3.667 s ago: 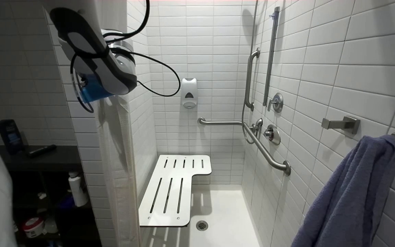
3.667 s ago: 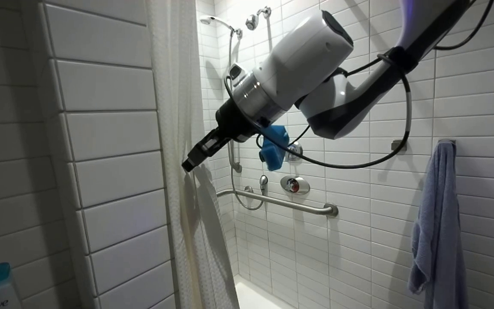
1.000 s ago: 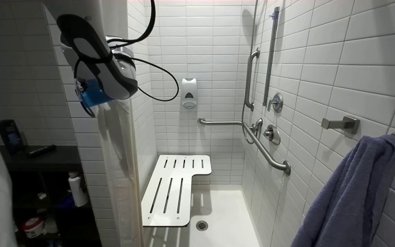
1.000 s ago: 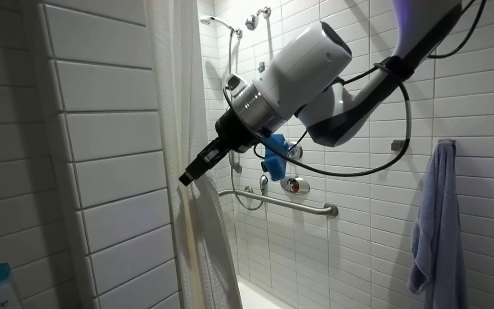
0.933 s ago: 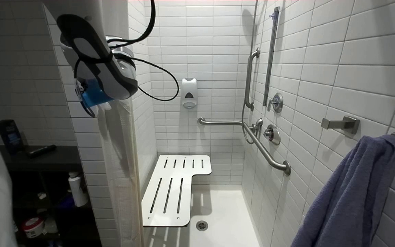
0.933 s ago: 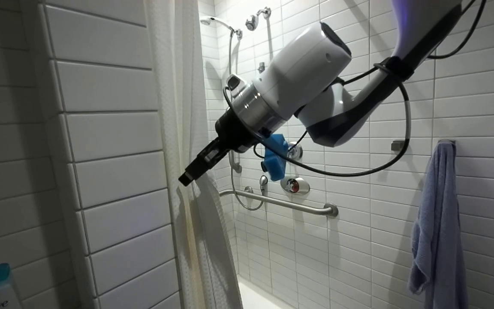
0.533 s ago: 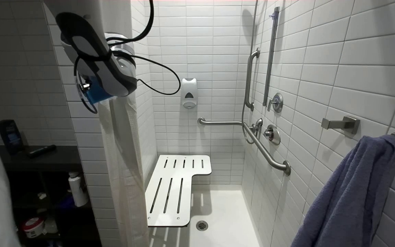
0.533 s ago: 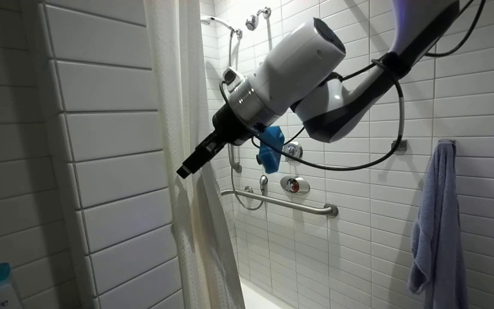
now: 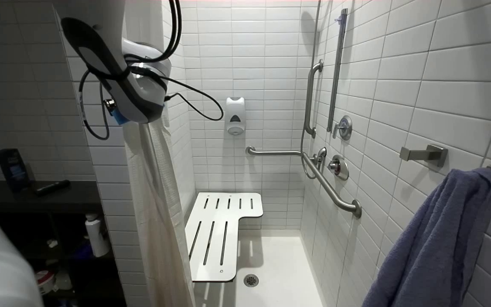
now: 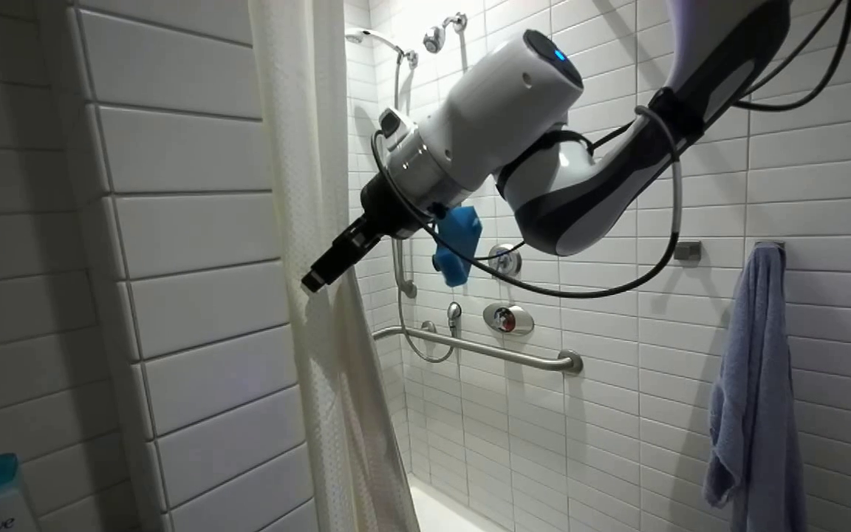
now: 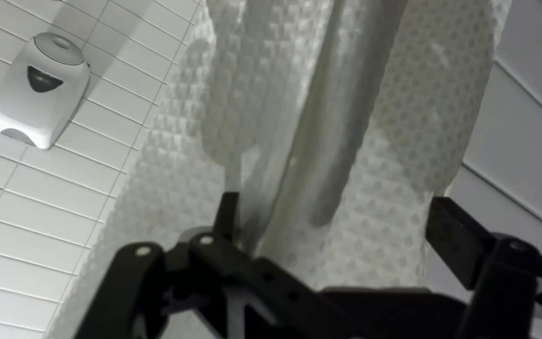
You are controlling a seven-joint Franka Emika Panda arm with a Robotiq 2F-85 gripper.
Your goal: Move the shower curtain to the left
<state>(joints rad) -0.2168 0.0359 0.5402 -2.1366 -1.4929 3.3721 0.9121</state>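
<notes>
Just beside the end of a tiled wall, by which leftward travel may be limited, the shower curtain is hung at left in an exterior view, its long axis and folds run upright, its lower part flared to the right; on its near side the end effector is poised, tipped down and leftward, so that the fabric is faced head-on; in the wrist view its jaws are spread wide, with folds framed between them and nothing clasped; whether the tips are touched by the cloth cannot be told; with most of the fabric gathered at left, a grip may be needed if the loose right edge is to be drawn over. To the right, in an exterior view, a slatted seat is partly hidden by the curtain, and the cloth might be caught on it; a grab bar is fixed farther right; the only arm is extended from the right, a cable looped beneath it; at the right wall a towel is hung, outside the path.
</notes>
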